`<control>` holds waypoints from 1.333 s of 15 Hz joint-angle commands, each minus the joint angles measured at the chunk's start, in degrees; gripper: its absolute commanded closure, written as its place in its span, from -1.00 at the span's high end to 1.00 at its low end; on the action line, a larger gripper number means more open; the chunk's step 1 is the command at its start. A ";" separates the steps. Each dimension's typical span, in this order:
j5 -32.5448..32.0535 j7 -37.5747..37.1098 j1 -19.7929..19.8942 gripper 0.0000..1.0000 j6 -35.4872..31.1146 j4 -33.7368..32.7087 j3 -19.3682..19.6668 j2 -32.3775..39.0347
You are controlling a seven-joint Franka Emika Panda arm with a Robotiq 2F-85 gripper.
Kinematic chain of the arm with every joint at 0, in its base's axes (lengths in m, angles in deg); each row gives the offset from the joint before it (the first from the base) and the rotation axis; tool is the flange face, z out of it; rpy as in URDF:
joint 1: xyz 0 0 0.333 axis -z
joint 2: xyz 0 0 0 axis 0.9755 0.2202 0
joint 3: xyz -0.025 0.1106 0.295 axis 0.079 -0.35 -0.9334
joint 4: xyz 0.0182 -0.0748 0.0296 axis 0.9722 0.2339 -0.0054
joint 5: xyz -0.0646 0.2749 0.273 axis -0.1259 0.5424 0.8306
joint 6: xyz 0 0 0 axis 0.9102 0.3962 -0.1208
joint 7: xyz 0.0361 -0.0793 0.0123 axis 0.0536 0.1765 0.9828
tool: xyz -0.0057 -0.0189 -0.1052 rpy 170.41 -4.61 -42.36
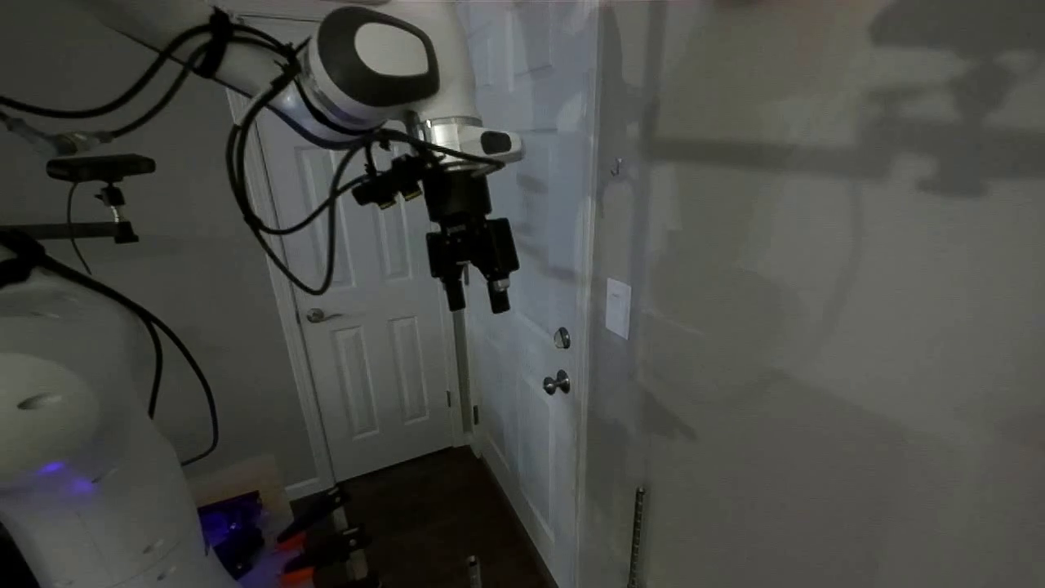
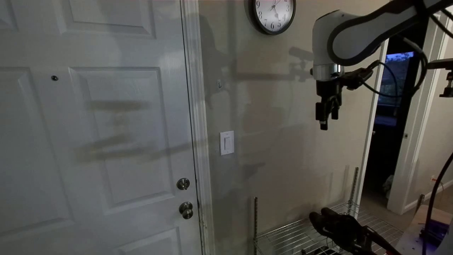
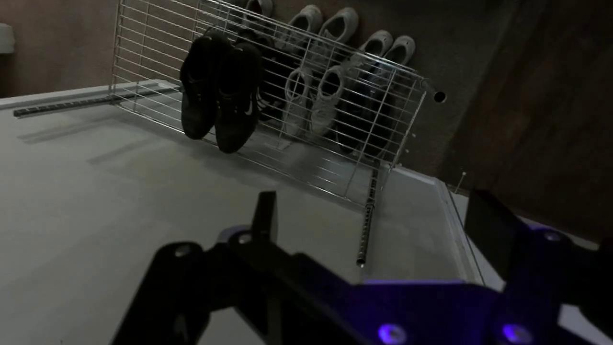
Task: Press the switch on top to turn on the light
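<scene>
Switch (image 2: pixel 227 143) is sitting on the wall (image 2: pixel 300 159), just right of the door frame (image 2: pixel 200 124). We are seeing the gripper (image 1: pixel 478 298) hanging well apart from it, pointing down, its fingers (image 1: pixel 455 296) parted around nothing. Risk, as we are judging it: pressing that way, spread fingers could be straddling the switch; poor aim could be sending one into the frame. Wire rack (image 3: pixel 153 52): in the wrist view we are finding dark shoes (image 3: pixel 236 98) lying on it, pale shoes (image 3: pixel 328 103) showing through its mesh.
</scene>
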 commanded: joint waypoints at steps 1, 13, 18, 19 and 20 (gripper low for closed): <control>-2.17 -6.69 1.13 1.00 -6.41 -4.45 -2.27 9.21; -15.01 -30.94 0.11 1.00 -16.49 -18.45 -4.87 28.69; -17.43 -37.87 -1.99 1.00 -18.44 -22.92 -3.78 32.58; -15.54 -34.84 -2.25 1.00 -17.25 -21.59 -3.39 31.00; -15.71 -35.49 -2.57 1.00 -17.26 -22.29 -3.27 31.62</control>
